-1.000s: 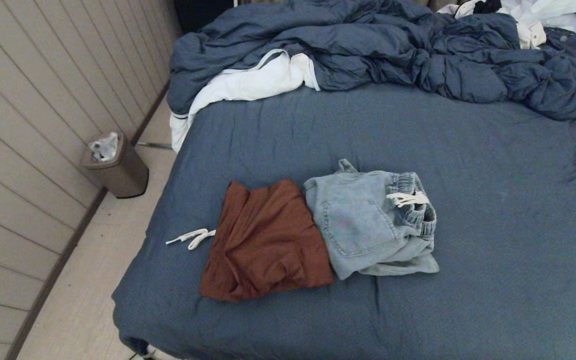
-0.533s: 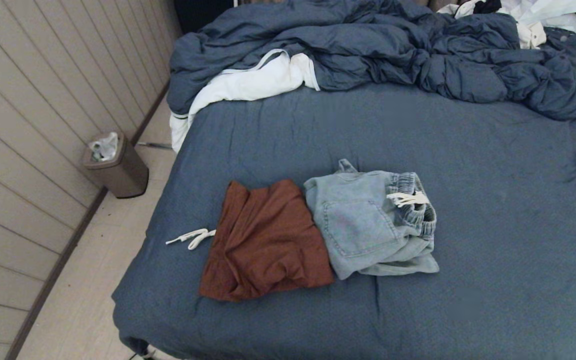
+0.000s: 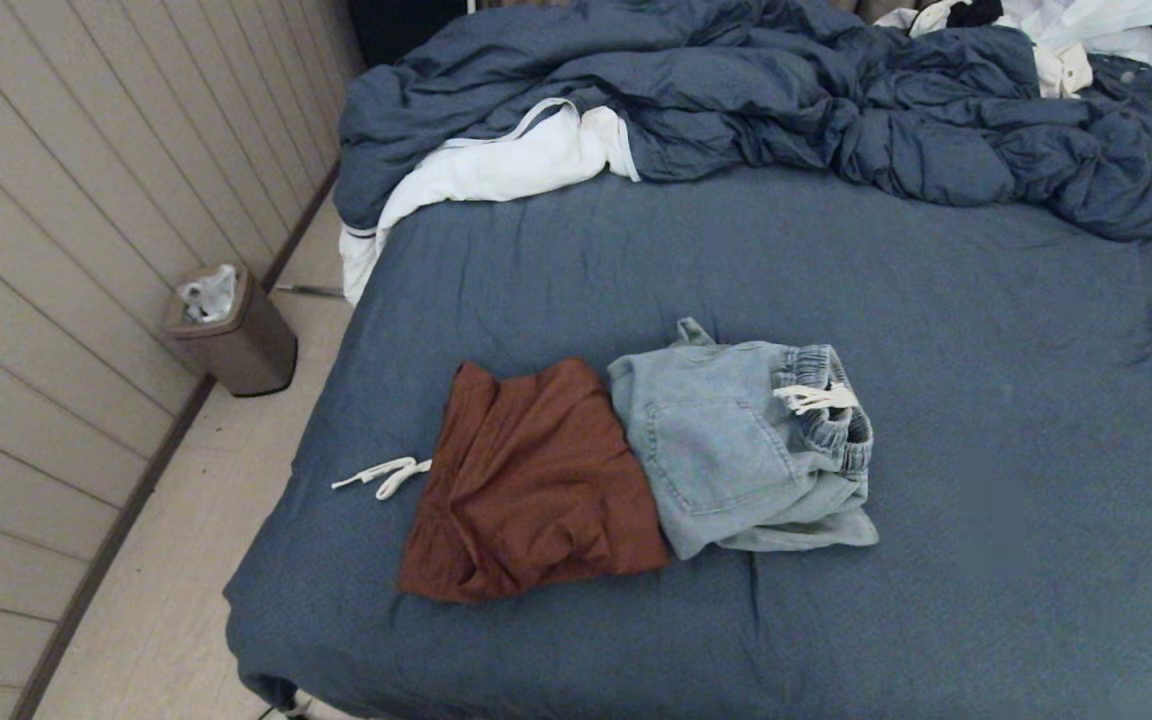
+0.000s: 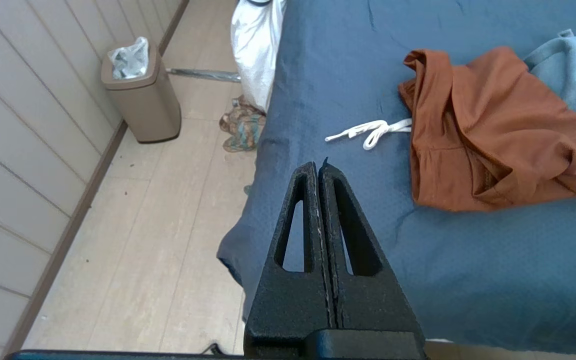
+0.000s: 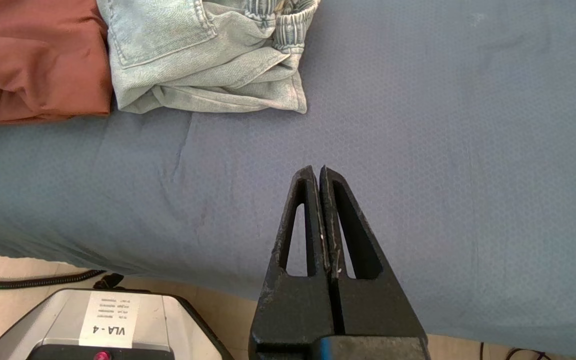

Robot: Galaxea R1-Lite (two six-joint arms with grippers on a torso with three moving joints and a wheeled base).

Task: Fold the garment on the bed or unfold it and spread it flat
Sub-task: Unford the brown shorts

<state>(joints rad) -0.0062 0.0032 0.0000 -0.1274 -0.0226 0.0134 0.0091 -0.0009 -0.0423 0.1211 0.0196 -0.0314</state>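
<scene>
White label [image 5: 109, 320] reading "VLA-4", upside down, on grey robot base [image 5: 58, 325]

left gripper [image 4: 319, 167]: black slotted triangular jaws (textured) | right gripper [image 5: 318, 172]: same

Soft, even light; shadows stay faint under the folded clothes [image 3: 636, 460]. No glare. A small smeared patch blurs the bed [image 3: 1001, 520].

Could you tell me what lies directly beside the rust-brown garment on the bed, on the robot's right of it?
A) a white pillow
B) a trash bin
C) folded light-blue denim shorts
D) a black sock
C: the denim shorts, with a back pocket and elastic waistband showing, lie against the right edge of the brown garment on the bed.
</scene>
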